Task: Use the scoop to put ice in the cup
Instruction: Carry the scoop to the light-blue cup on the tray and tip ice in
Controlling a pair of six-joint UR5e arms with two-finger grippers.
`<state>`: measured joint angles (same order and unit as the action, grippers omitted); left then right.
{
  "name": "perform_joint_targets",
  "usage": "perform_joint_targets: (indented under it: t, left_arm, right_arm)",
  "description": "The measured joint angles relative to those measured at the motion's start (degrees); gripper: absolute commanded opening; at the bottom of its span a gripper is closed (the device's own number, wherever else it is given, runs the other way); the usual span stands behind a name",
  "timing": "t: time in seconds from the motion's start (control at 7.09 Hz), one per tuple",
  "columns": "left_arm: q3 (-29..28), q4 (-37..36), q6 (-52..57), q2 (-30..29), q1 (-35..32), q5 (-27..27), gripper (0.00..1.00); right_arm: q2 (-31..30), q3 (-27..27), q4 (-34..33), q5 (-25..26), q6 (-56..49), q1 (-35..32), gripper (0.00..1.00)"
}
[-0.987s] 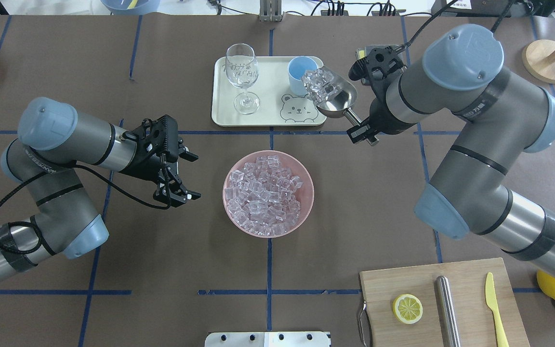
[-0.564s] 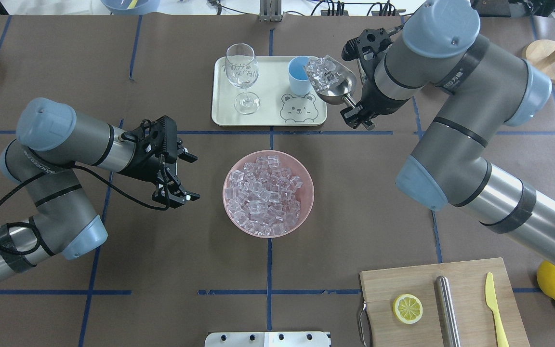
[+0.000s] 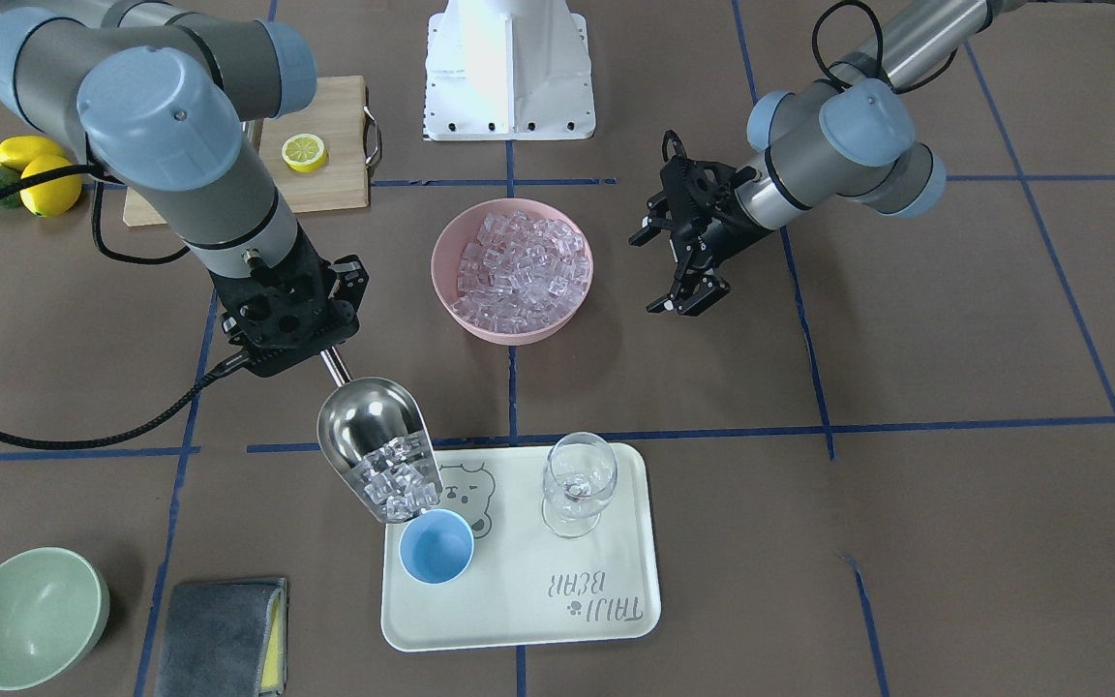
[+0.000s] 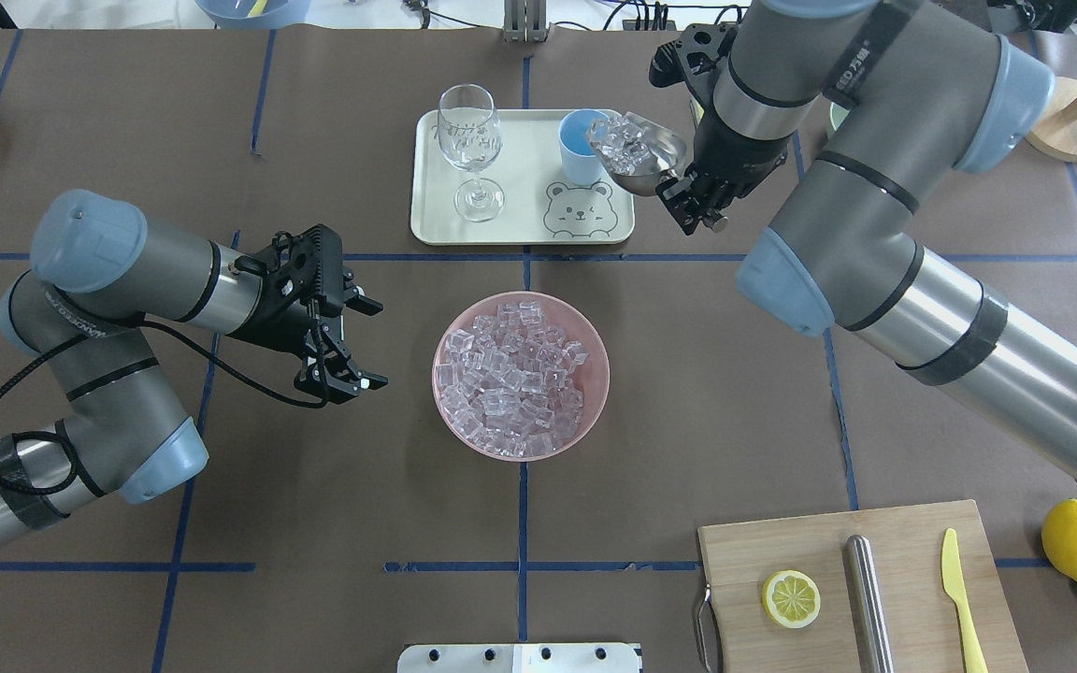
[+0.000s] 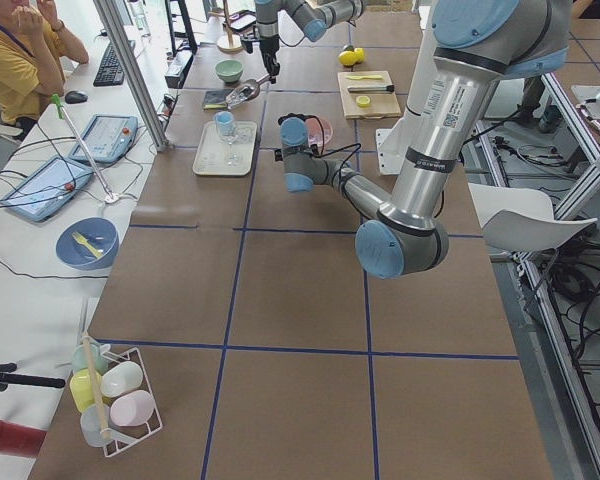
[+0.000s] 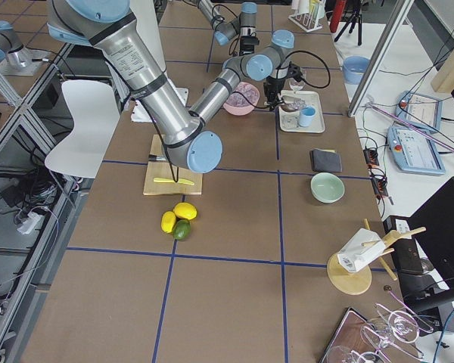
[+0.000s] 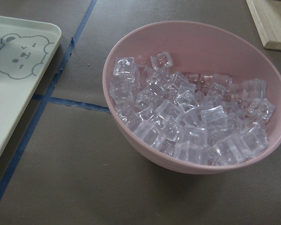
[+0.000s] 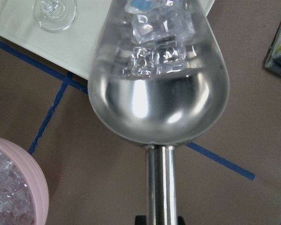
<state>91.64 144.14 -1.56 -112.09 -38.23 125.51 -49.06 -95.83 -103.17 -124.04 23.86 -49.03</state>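
Note:
My right gripper (image 4: 697, 207) is shut on the thin handle of the steel scoop (image 4: 651, 161). The scoop (image 3: 372, 440) is tilted mouth-down, its lip at the rim of the light-blue cup (image 3: 436, 548). Clear ice cubes (image 3: 397, 487) are bunched at the scoop's lip; they show close up in the right wrist view (image 8: 159, 44). The cup (image 4: 579, 148) stands on the cream tray (image 4: 524, 178). More ice (image 4: 515, 379) fills a pink bowl (image 4: 602, 348) mid-table. My left gripper (image 4: 376, 343) is open and empty, left of that bowl.
A stemmed wine glass (image 4: 470, 140) stands on the tray left of the cup. A cutting board (image 4: 903, 561) with a lemon half, steel cylinder and yellow knife lies front right. A green bowl (image 3: 30, 615) and grey cloth (image 3: 219, 634) lie right of the tray.
My right arm has swung the scoop toward the cup and tipped it further, and the ice has slid to its lip. The left arm has barely moved.

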Motion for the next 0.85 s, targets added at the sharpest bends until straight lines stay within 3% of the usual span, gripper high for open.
perform_joint_targets:
  t: [0.42, 0.85]
  left_arm:
    - [0.2, 0.0, 0.0, 0.0, -0.1, -0.1, 1.0]
    - [0.5, 0.0, 0.0, 0.0, 0.0, -0.1, 1.0]
  right_arm:
    - [5.0, 2.2, -11.8, -1.5, -8.7, -1.4, 0.0]
    - [8.8, 4.7, -19.1, -2.0, -13.1, -2.2, 0.0]
